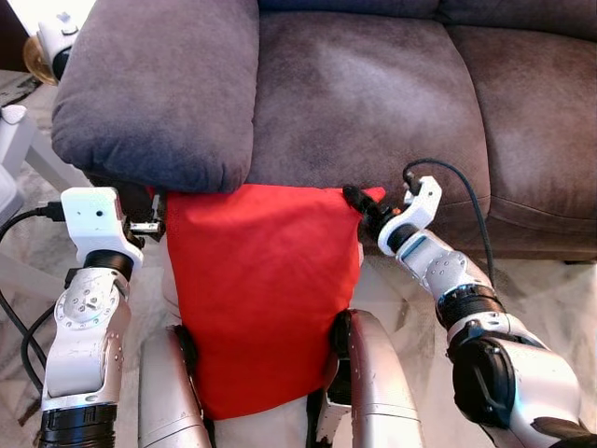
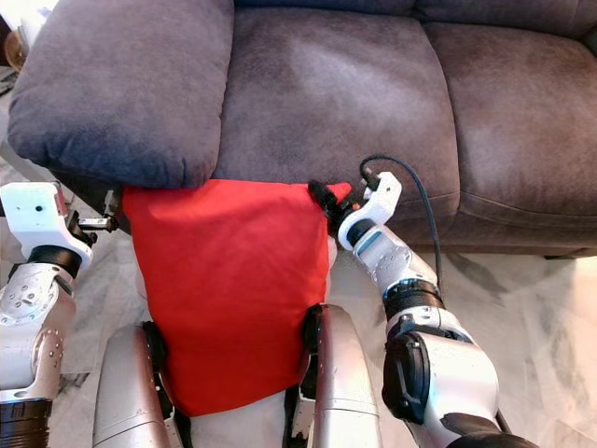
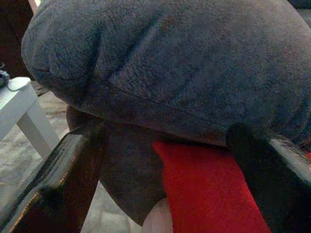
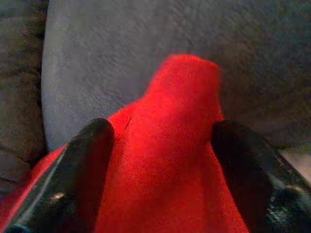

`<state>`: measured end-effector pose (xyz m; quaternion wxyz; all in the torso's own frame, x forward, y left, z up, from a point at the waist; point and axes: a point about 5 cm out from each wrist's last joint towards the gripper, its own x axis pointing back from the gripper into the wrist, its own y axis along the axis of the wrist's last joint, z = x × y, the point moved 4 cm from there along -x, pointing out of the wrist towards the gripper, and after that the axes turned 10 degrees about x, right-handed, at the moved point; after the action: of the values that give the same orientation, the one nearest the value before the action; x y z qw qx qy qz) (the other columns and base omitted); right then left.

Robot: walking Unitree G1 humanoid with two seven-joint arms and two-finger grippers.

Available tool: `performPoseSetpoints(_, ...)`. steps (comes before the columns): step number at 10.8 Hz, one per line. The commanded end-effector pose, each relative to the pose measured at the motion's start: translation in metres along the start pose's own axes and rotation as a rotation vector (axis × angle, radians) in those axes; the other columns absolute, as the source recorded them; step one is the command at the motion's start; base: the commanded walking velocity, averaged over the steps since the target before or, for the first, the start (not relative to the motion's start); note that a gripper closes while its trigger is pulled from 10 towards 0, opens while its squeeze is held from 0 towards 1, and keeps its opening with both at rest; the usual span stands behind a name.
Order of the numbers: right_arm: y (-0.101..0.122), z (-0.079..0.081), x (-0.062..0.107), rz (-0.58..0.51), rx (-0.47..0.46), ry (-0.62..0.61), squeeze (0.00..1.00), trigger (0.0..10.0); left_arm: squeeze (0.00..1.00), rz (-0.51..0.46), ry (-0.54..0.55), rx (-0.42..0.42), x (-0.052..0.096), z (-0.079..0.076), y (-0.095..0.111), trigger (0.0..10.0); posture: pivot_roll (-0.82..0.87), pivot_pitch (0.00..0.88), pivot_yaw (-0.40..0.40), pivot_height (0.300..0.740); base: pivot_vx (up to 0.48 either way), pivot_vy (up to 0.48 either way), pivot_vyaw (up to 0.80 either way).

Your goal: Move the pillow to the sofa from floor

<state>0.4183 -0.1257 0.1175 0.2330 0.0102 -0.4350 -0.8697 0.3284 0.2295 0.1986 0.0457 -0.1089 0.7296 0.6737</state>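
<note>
The red pillow stands upright against the front of the brown sofa, resting on my silver legs. Its top edge lies just below the seat cushion. My right gripper is at the pillow's top right corner. In the right wrist view the red corner fills the gap between the two black fingers, but it is still open around it. My left gripper is at the pillow's top left corner under the padded armrest. Its fingers are spread open with the red edge between them.
The sofa's wide armrest overhangs the pillow's left corner. A white side table stands to my left on the pale marble floor. Black cables trail beside my left arm.
</note>
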Motion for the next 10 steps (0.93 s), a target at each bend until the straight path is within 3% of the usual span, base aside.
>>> performPoseSetpoints(1,-0.008,-0.010,0.004,0.027,-0.003,-0.030,0.00,0.0,0.00,0.000,0.009,-0.005,0.001,0.002,0.001,10.0,0.07,0.301,-0.167,0.523,0.000,0.000,0.00)
performPoseSetpoints(10,-0.026,-0.023,0.014,0.062,0.010,-0.024,0.00,0.0,0.00,0.004,-0.005,0.018,-0.004,-0.008,-0.002,10.0,0.06,0.279,-0.171,0.523,0.000,0.000,0.00)
